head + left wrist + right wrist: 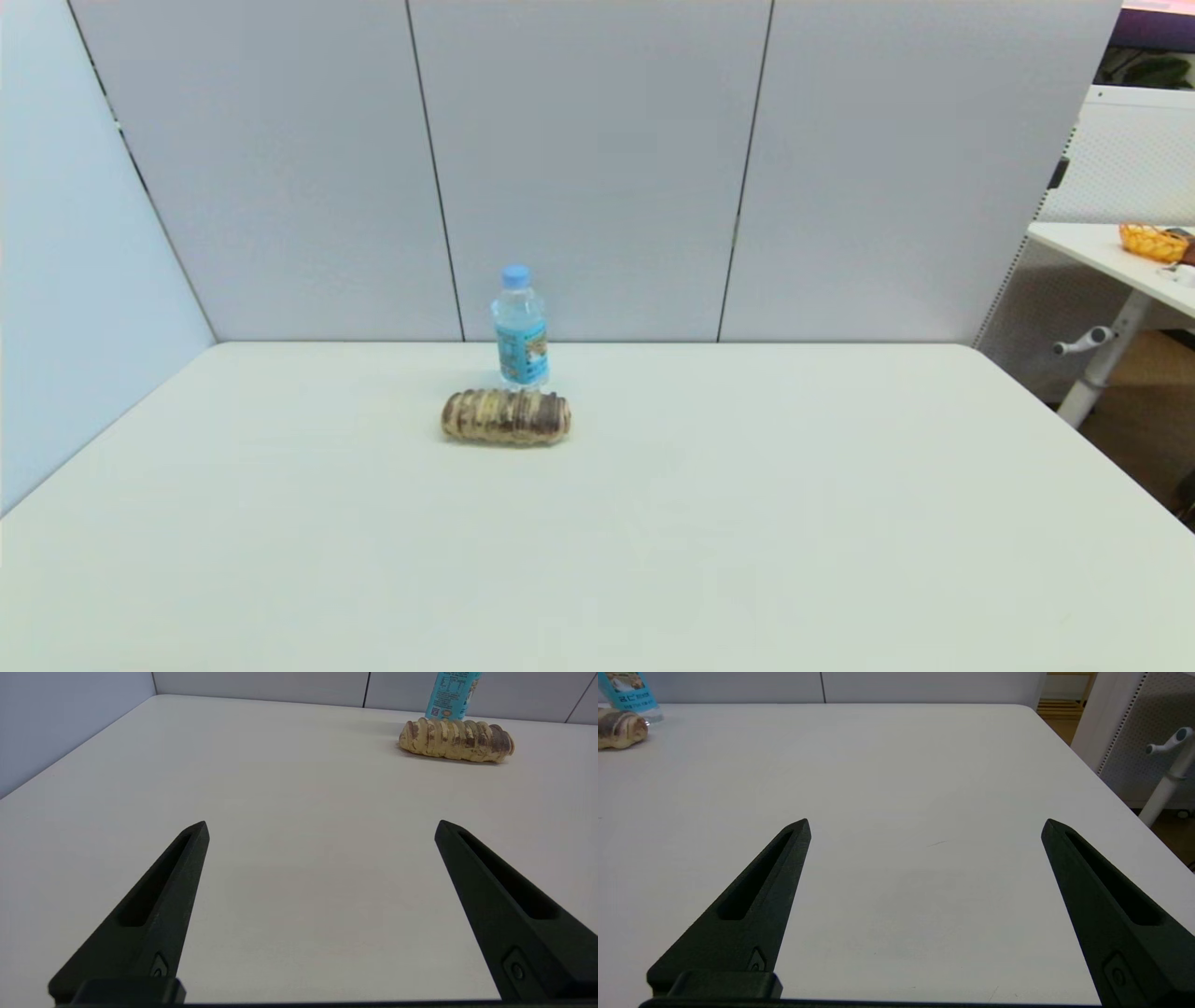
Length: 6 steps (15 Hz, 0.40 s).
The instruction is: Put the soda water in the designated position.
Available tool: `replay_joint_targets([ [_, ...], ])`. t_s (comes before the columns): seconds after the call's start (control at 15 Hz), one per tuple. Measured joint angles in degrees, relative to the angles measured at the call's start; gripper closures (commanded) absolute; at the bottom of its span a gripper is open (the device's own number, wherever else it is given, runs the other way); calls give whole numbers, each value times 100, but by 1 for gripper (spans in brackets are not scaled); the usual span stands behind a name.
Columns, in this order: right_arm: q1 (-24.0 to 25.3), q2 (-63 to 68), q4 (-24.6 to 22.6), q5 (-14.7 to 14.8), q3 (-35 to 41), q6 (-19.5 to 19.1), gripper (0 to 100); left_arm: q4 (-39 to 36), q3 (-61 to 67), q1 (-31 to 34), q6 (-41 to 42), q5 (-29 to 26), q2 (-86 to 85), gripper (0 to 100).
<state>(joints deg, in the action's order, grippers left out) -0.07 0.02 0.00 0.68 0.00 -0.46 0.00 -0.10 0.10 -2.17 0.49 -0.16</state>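
With both grippers [321,828] [926,826] held apart, the bottle [520,329] could be toppled if the roll [505,416] just before it is clipped.

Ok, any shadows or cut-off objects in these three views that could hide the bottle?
Head view: even light, the soda water whole, only a faint shadow under the brown ridged roll. Left wrist view: bottle cropped above its label, open left claw far short of it. Right wrist view: bottle clipped at the corner, right claw open over bare table.
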Motion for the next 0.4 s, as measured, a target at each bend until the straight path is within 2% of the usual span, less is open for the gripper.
replay_joint_targets([
  [0.4,2,-2,-7,0,0,68,0,-2,0,1,0,2,2,0],
])
